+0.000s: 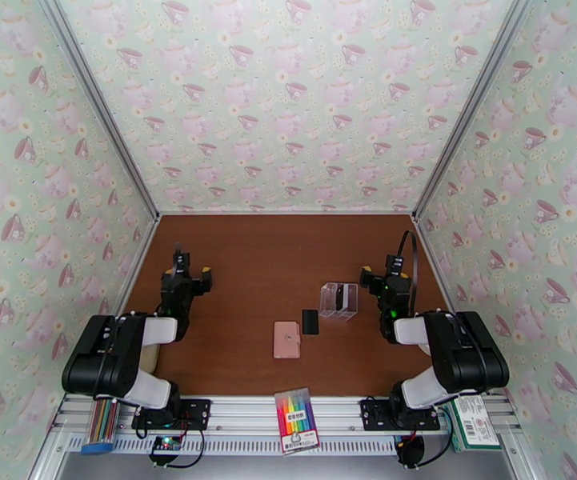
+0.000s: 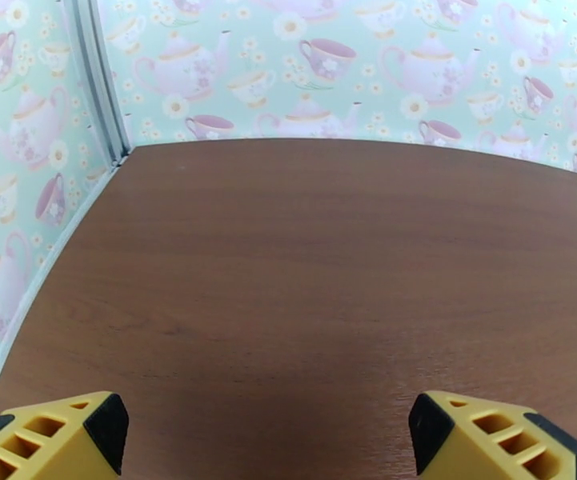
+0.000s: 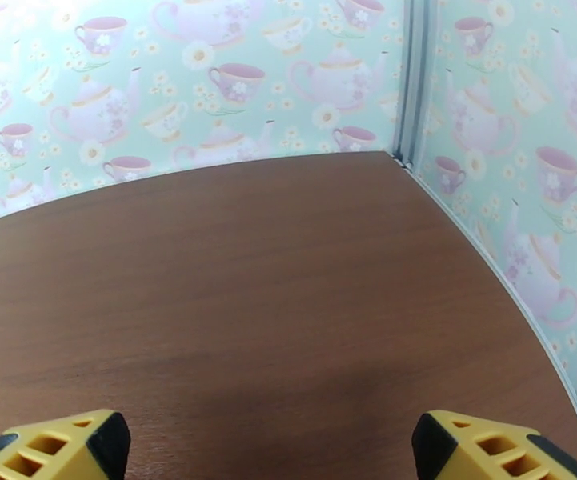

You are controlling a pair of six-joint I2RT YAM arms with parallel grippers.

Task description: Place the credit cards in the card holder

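The pink card holder [image 1: 287, 339] lies shut on the brown table, near the front middle. A black credit card [image 1: 310, 322] lies flat just right of it. Behind that stands a clear plastic box [image 1: 338, 299] with another dark card upright inside. My left gripper [image 1: 182, 270] rests over the table's left side, well away from the holder. My right gripper [image 1: 382, 274] rests at the right, just right of the clear box. Both stand open with nothing between their yellow fingertips [image 2: 56, 438] [image 3: 488, 446], and bare table lies ahead of each.
A pack of coloured pens [image 1: 297, 421] lies on the front rail. Pencils [image 1: 104, 423] sit at the front left and a green-white box [image 1: 474, 423] at the front right. Teacup-patterned walls [image 1: 288, 98] close in the table on three sides.
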